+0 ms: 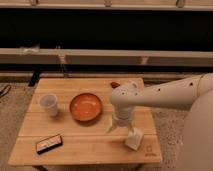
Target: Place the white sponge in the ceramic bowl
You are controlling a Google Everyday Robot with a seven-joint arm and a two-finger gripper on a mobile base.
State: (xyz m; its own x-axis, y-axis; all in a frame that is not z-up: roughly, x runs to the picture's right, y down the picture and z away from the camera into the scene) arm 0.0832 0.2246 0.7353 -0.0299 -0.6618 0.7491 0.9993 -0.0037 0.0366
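Note:
The white sponge lies flat near the front right corner of the wooden table. The ceramic bowl, orange-red and empty, sits at the table's middle. My gripper hangs from the white arm, pointing down between the bowl and the sponge, just up and left of the sponge. Its fingers stand open with nothing between them. One fingertip is close to the sponge's near corner; I cannot tell whether it touches.
A translucent plastic cup stands left of the bowl. A dark rectangular device lies at the front left. A small red-brown tip shows behind the arm at the table's back. A low rail runs behind the table.

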